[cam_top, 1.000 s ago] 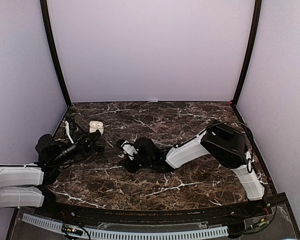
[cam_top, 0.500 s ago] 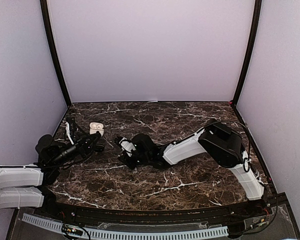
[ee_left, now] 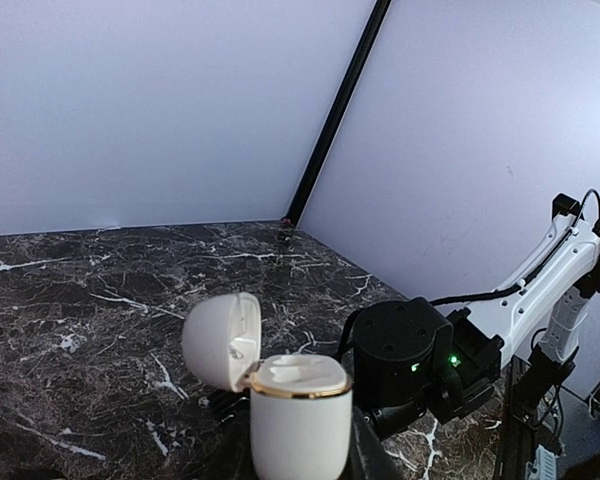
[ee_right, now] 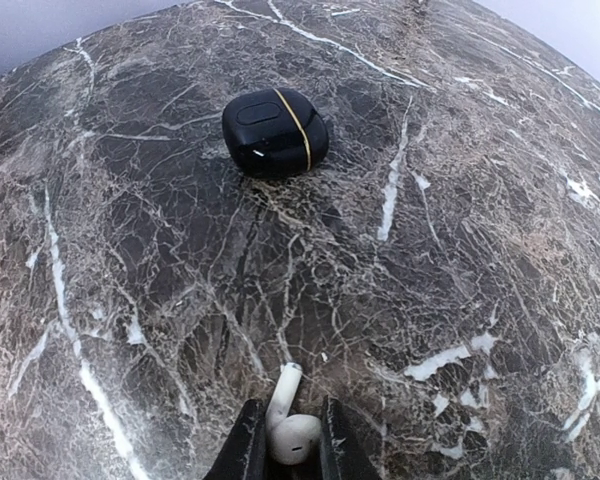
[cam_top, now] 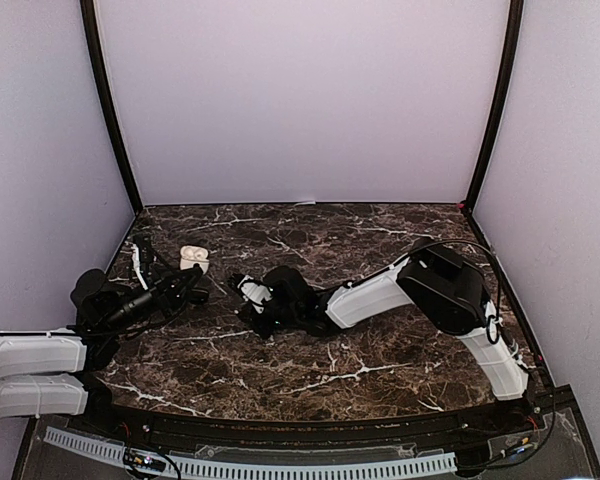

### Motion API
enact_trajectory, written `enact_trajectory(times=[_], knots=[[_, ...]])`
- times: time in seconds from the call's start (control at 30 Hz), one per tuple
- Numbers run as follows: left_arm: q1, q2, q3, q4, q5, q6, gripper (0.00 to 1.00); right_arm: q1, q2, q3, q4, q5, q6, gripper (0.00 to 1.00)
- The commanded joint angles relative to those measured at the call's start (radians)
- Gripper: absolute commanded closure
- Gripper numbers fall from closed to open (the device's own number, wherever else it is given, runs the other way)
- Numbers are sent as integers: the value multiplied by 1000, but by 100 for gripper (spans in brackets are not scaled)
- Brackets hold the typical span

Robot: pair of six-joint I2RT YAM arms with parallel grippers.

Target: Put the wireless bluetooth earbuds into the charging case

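I count two charging cases and a single earbud in my views. The first case is a white, rounded plastic charging case with a gold rim (ee_left: 292,415). It stands upright with its hinged lid (ee_left: 220,340) swung open to the left, and the left tool (cam_top: 190,270) is clamped on its base at the left side of the dark, white-veined marble counter (cam_top: 380,350). From the overhead camera this case shows as a small pale spot just past the left arm's tip. I cannot tell whether anything sits in its wells. The second is a black, pebble-shaped charging case with a thin gold seam (ee_right: 275,130), lid down, lying alone on the counter well ahead of the right tool (ee_right: 290,405). The one earbud I can see is a small white wireless earbud with a short stem (ee_right: 298,437). It lies on the counter with its stem pointing away from the wrist camera, and the right tool's two dark fingers (ee_right: 245,445) press against its rounded body from both sides, so that tool is closed on it. The right arm's black wrist joint with green lights (ee_left: 400,345) sits low over the counter just beyond the white case. Counter shows between the two tools, and the black case lies between the earbud and the open case.
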Motion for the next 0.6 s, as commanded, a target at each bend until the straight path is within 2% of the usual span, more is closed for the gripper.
enact_trajectory(times=[0.0, 0.17, 0.43, 0.57], knots=[[5, -10, -12, 0, 27, 0, 82, -11, 15, -31, -73, 12, 9, 92], [5, -6, -9, -7, 27, 0, 82, -11, -4, -61, -58, 4, 20, 98], [5, 29, 14, -36, 76, 29, 82, -9, -65, -133, -30, -9, 22, 98], [4, 55, 24, -28, 121, 24, 83, -9, -137, -248, 5, -19, 29, 98]])
